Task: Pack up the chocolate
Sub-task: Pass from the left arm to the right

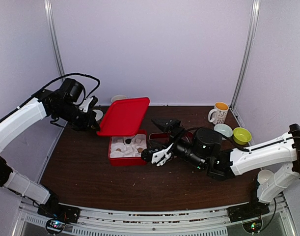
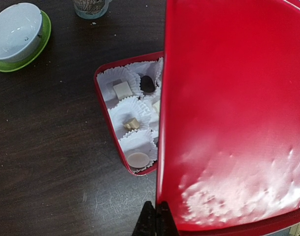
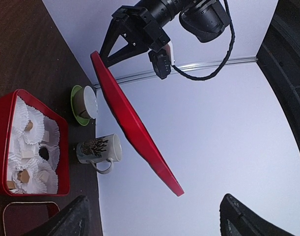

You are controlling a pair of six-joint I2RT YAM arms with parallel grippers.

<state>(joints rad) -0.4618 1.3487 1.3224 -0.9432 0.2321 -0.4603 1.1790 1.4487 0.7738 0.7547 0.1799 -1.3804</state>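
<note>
Right gripper point(image 3: 154, 209) fingers spread wide, nothing between them, hovering just right of red box point(image 1: 121, 161). Chocolate point(image 2: 122, 90) sits inside the box, each piece in a white paper cup point(image 2: 121, 114). Pieces are tiny and blocky, no clear long axis or pointing direction; cubes lie flat. Left wrist view counts five: two cream cubes (one partly behind lid), one dark lump, one tan chunk, one tan disc. Left gripper point(image 2: 155, 219) fingers pinched narrow on the edge of red lid point(image 2: 228, 123), which is tilted up over the box. One mug point(image 3: 98, 150) beyond the box, dark print unreadable.
</note>
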